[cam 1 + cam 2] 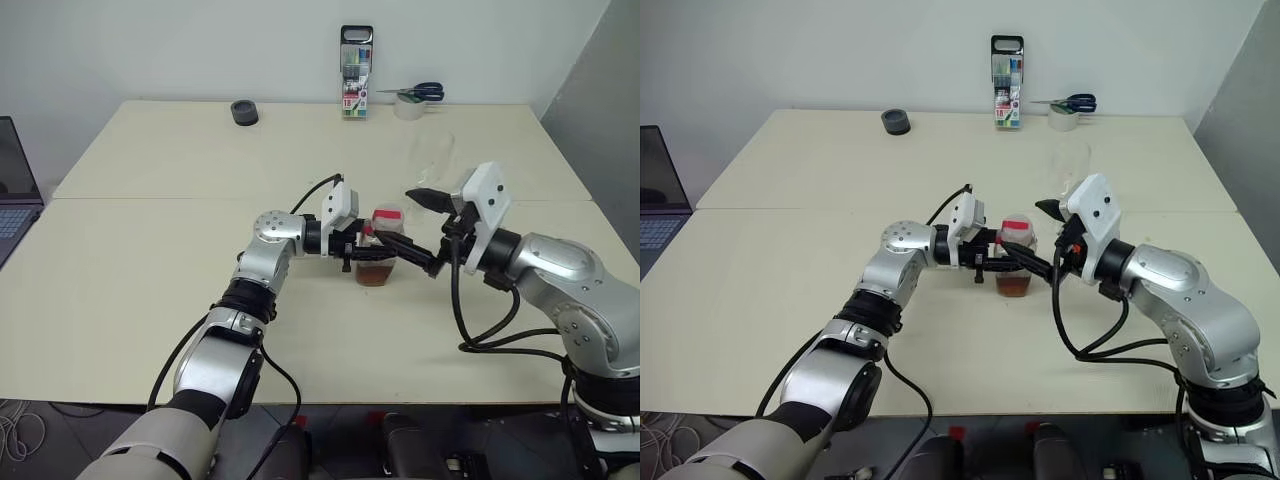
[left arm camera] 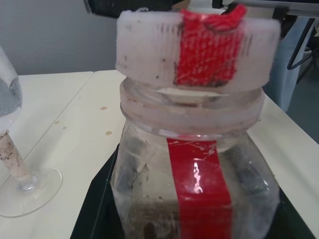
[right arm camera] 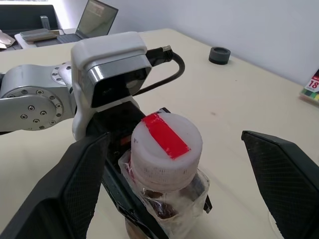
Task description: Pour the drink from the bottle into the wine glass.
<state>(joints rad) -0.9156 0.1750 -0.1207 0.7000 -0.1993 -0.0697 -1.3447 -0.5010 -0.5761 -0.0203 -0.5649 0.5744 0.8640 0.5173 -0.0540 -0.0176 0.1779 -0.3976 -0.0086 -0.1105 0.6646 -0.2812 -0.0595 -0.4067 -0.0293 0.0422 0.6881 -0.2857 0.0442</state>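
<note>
Clenched on the bottle [image 1: 380, 252] at mid-bench, the left gripper [image 1: 372, 251] reaches in from nine o'clock. Tea-coloured drink [image 1: 376, 274] sits low inside. From three o'clock the right gripper [image 3: 174, 164] stands released, fingers either side of the white, red-taped cap [image 3: 167, 144]. At one o'clock stands the wine glass [image 1: 1072, 165].

Cream table [image 1: 150, 290], two panels butted together, seam running across the middle. Marker pen case [image 1: 356, 72] stands upright at the far edge against the wall. Just beside it, a roll of tape [image 1: 407, 106] with blue-handled scissors [image 1: 418, 92] lying on top. Dark round puck-like object [image 1: 244, 112] sits well apart from those, further along the far edge. Open laptop [image 1: 14, 190] on a separate surface off the table's left side.
</note>
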